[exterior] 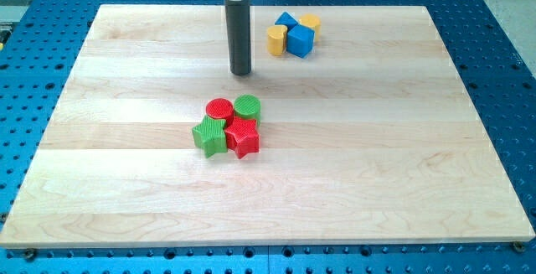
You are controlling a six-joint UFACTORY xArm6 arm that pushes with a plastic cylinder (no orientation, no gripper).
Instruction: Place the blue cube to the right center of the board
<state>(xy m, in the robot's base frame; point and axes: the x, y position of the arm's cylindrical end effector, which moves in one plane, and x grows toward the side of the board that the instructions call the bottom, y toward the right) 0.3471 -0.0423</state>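
**Approach to the blue cube, push not yet begun**

The blue cube (300,41) is found near the view's top of the wooden board (402,182), packed into a small cluster. A yellow block (277,39) is touching it on the view's left, a second yellow block (310,23) sits just behind it toward the view's top, and a blue block (286,21), seemingly a wedge, lies behind it to the upper left. My tip (241,72) is set down to the view's left of the blue cube and slightly lower, apart from the cluster and touching nothing. No hand is fitted; the arm ends in a plain rod, so nothing is clamped or held.

The step in hand is judged to be the approach. The cube must be carried toward the view's right and bottom to reach the right centre. A contact on the cube's upper-left side is called for, yet that side is blocked by the yellow and blue neighbours, so these may be dragged along.

Well below the blue cube, a red cylinder (219,109), a green cylinder (247,106), a green star (209,135) and a red star (243,137) are grouped together, clear of the likely path. The board is laid on a blue perforated tabletop (502,23).
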